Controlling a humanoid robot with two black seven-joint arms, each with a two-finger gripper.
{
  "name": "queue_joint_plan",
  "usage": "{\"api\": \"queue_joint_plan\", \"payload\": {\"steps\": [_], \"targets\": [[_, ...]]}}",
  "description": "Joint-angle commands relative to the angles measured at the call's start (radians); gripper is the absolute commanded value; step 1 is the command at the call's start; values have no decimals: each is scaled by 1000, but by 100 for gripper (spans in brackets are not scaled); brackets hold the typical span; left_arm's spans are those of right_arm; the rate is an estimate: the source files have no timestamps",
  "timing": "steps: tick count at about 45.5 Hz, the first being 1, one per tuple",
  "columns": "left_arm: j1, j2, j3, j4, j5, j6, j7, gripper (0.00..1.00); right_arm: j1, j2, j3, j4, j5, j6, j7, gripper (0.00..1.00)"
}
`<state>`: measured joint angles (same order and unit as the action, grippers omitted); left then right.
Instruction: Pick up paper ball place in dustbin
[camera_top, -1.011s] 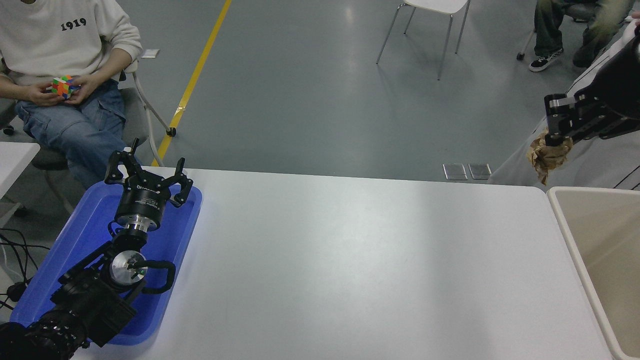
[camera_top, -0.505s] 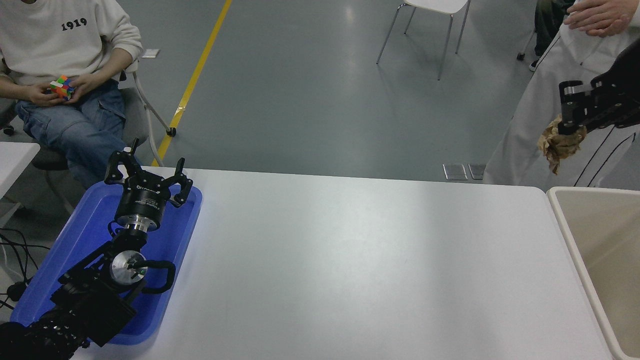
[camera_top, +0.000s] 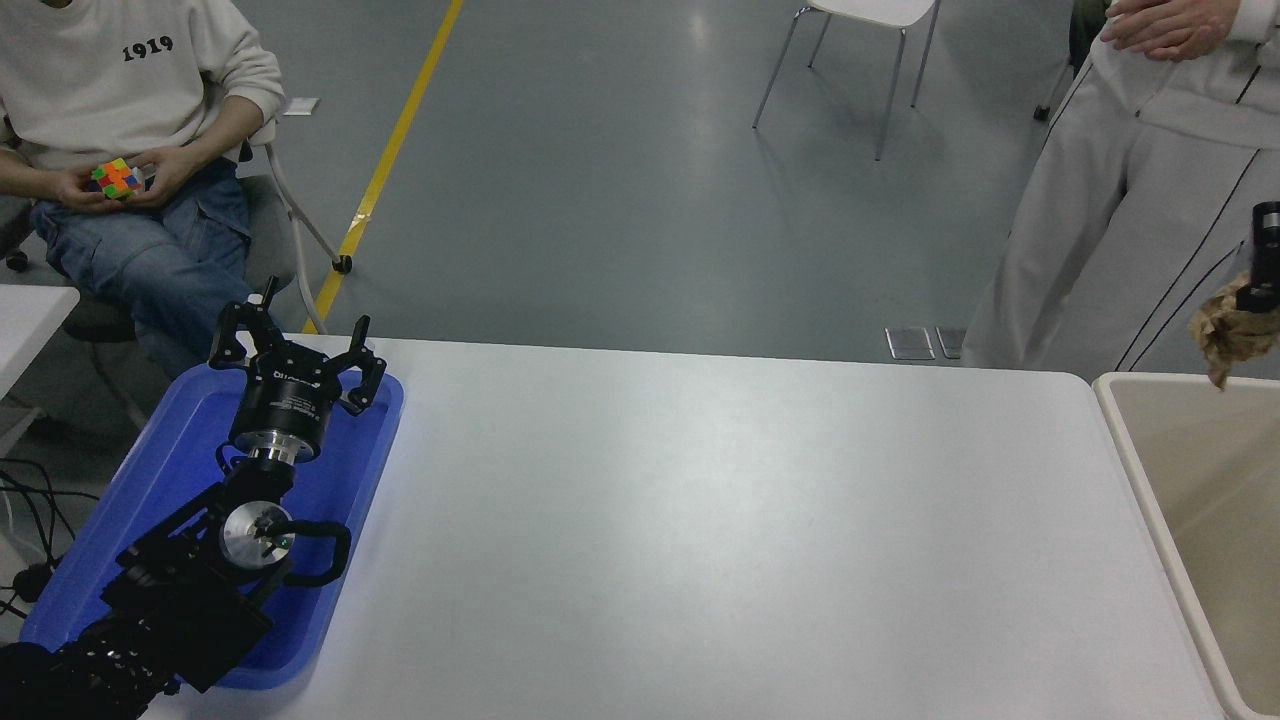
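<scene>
Beyond the table's (camera_top: 700, 520) far right corner, the right gripper (camera_top: 1262, 290), clamped on the paper ball (camera_top: 1232, 335), hangs high above the dustbin; release drops it in.

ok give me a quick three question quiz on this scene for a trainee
1. True or false: the paper ball lies on the white table.
2. Which gripper hangs over the blue tray? A) left B) right
3. Fill in: the cream dustbin stands at the table's ____ end in the picture.

Key
1. False: the right gripper holds it in the air, above the dustbin.
2. A: the left gripper, fingers spread.
3. Right.
</scene>
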<state>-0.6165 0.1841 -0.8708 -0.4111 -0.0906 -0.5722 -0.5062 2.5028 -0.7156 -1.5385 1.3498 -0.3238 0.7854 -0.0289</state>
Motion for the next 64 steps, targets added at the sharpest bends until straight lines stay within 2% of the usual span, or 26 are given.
{"api": "queue_joint_plan", "payload": {"steps": [1, 18, 28, 36, 52, 64], "targets": [[1, 0, 0, 0, 0, 0, 0, 100, 8, -97, -92, -20, -60, 0, 0, 0], [1, 0, 0, 0, 0, 0, 0, 100, 2, -320, -152, -129, -259, 0, -2, 0], [1, 0, 0, 2, 0, 0, 0, 100, -57, -420, -129, -211, -319, 0, 0, 0], [1, -2, 0, 2, 0, 0, 0, 100, -264, -424, 35, -291, -317, 0, 0, 0], [1, 0, 0, 2, 0, 2, 0, 100, -887, -403, 580, -581, -319, 0, 0, 0], [1, -2, 0, 2, 0, 2, 0, 100, -1117, -254, 707, -776, -311, 0, 0, 0]]}}
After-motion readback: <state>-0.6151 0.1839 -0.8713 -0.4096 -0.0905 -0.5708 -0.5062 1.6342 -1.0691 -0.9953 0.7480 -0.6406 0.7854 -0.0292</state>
